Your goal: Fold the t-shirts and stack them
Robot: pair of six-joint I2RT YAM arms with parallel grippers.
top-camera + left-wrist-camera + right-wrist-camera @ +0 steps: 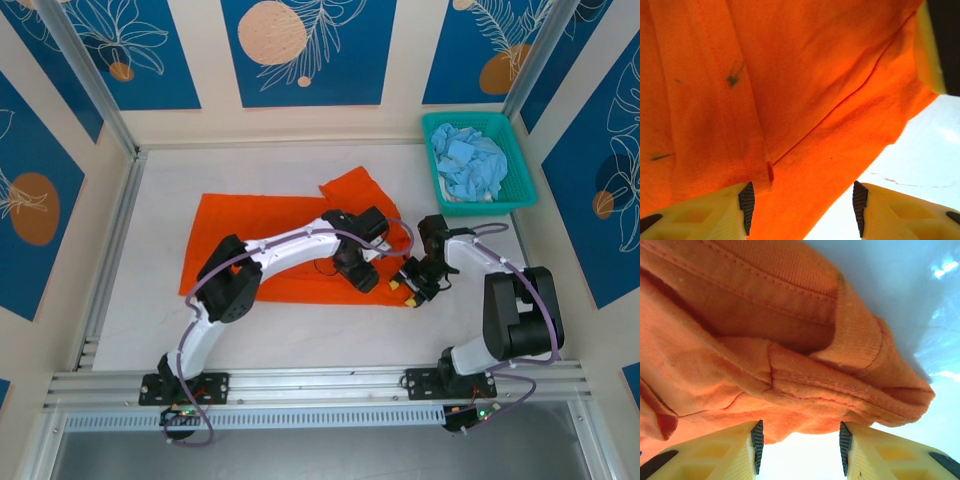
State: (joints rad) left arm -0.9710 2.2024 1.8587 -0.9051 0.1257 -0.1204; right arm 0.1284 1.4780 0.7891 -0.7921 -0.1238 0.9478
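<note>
From above, the orange t-shirt (250, 235) lies spread across the middle of the white counter (150, 330), its right end rumpled and one corner turned up toward the back. The pale blue t-shirts (470, 165) are heaped in the teal basket (432, 150) at the far right corner, so the job looks to be at its first fold. The left arm stretches low and long from its base across the shirt, the left gripper (362, 275) over the shirt's near right part. The right arm is bent sharply back on itself, with the right gripper (405, 290) tucked in at the shirt's near right corner, just beside the other. In the left wrist view the fingers (746, 207) are spread apart, with a seam and the cloth's edge running down into the gap and bare counter showing on the right. In the right wrist view the fingers (757, 445) are likewise spread, pinching nothing. A bunched, stitched hem of the orange shirt sits just ahead of them, with counter showing through the gap. The next move probably calls for both pairs to close on that near edge and carry it over together, evenly, so the fold lands flat.
</note>
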